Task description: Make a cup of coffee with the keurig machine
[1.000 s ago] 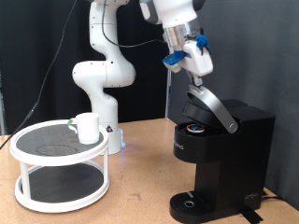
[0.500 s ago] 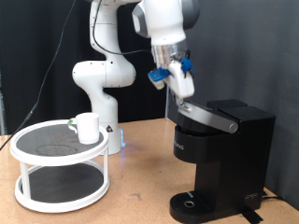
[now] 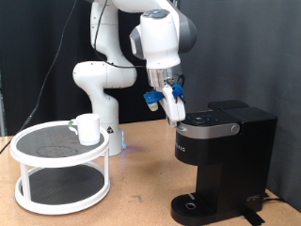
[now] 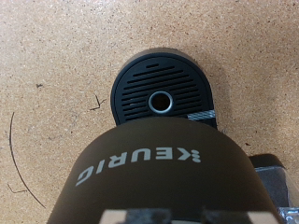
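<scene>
The blue-and-white two-finger gripper is seen just above the front edge of the shut lid of the black boxy keurig machine; whether its fingers are spread cannot be told. The small white cylindrical cup is left well apart from the gripper, on the white round two-tier stand, so the round black drip tray directly beneath the gripper is bare. Coffee could be spilled onto that tray if brewing were started with no cup there.

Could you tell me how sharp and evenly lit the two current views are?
Exterior view: even indoor light against a dark curtain, mostly sharp; the gripper beside the keurig machine is slightly soft, while the cup on the white stand is crisp. Wrist view: the drip tray and tabletop are sharp; the lid's near edge blurs.
</scene>
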